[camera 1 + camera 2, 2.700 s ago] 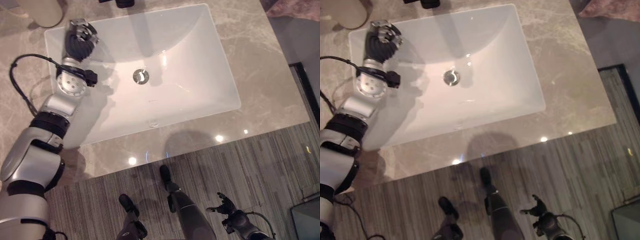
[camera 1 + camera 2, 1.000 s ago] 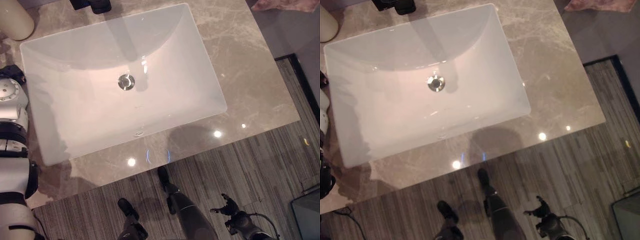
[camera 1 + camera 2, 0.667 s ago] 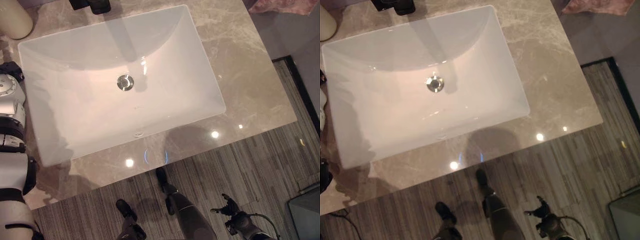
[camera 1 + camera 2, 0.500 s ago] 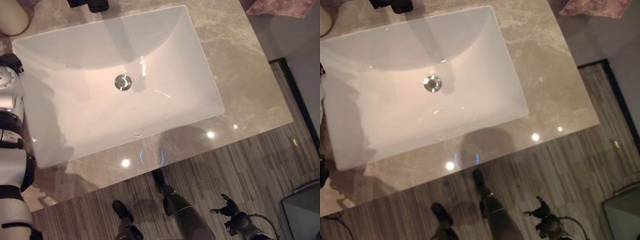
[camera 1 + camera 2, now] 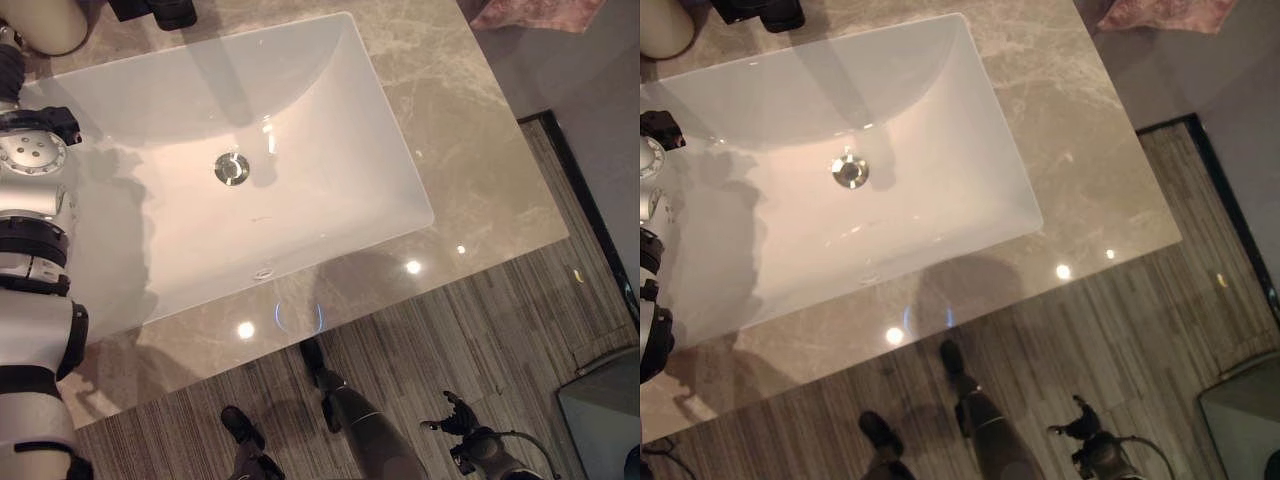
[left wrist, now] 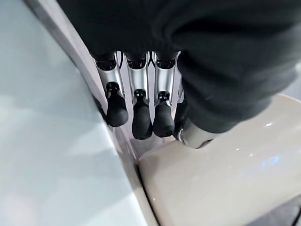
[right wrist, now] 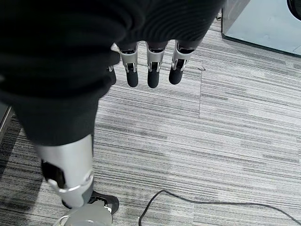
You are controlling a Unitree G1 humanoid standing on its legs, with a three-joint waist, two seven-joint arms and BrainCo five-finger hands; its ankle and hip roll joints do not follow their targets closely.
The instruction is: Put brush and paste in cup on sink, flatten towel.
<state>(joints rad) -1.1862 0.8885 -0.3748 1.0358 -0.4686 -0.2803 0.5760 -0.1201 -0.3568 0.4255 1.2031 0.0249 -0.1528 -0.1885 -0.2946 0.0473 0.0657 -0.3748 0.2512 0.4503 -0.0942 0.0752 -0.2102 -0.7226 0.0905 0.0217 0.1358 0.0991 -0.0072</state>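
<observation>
The left hand (image 6: pixel 141 110), fingers relaxed and empty, hangs right beside the cup (image 5: pixel 45 25) at the counter's (image 5: pixel 470 150) far left corner; the towel (image 5: pixel 1160 14) hangs beside the far right corner, nearer the idle, open right hand (image 7: pixel 150 70).

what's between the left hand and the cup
Nothing: in the left wrist view the left hand hangs just off the cup, over the sink rim.
</observation>
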